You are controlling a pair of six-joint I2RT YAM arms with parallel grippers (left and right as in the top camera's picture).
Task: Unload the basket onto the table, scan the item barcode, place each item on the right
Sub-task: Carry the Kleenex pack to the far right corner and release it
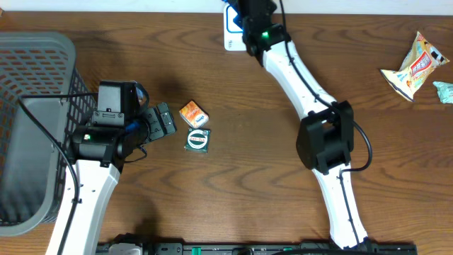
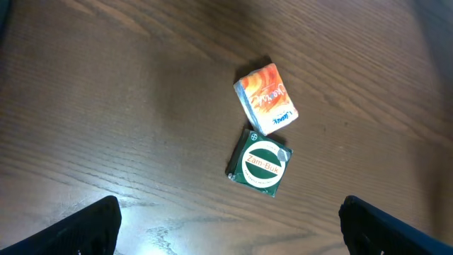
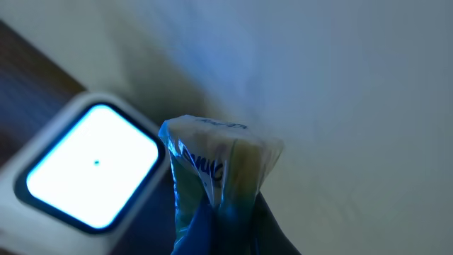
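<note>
item: crinkled clear plastic packet (image 3: 219,166), blue print on the film, pale yellow contents, sealed top edge pointing up
item location: far edge of the brown wood-grain table (image 1: 241,163), up off the surface in the right gripper (image 3: 226,230), just beside the scanner's lit window; hidden under the arm in the overhead view
item contact with scanner: can't tell
item writing: blue lettering along the fold, too creased and blurred to read; no barcode visible
right gripper state: clenched on the packet's lower end, dark fingers (image 3: 265,230) meeting under it
scanner: white boxy scanner with rounded-square glowing window (image 3: 88,166), small dark dot at window centre; overhead shows its white body with a blue mark
left gripper (image 1: 165,120): released, jaws wide, nothing between them, hanging above the table next to two small items
nearby item 1: small orange pack with flame-like print (image 2: 266,98), blue strip on one side, lettering too small to read
nearby item 2: dark green square packet (image 2: 260,161), white oval ring, reads "Zam-Buk"; touching or nearly touching the orange pack
far right: yellow-and-red crinkled snack bag (image 1: 416,65), print unreadable
left edge: grey plastic mesh basket (image 1: 35,78)
</note>
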